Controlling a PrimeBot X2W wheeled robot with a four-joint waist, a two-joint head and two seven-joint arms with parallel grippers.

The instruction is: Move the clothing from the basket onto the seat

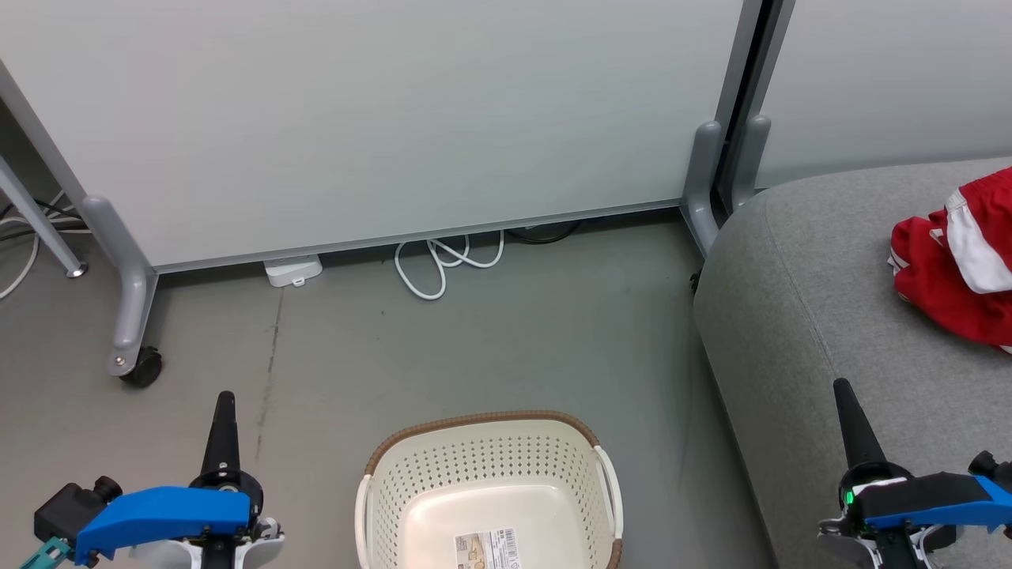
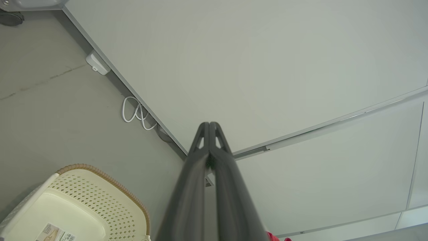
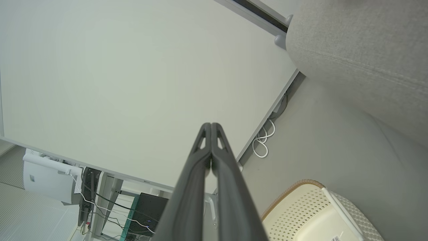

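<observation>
Grey concrete floor in the head view bears the cream perforated plastic basket. The red, white-striped fabric clothing lies on the light grey upholstered seat. In the left wrist view, the left gripper has its fingers pressed together. In the right wrist view, the right gripper is likewise clenched.

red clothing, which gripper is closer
Right. The right gripper is by the sofa that holds the clothing; the left gripper is left of the basket, over the floor.

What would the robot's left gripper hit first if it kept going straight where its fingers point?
Probably the pale partition panel: the shut left gripper aims at it, with nothing visible between, though depth is unclear.
</observation>
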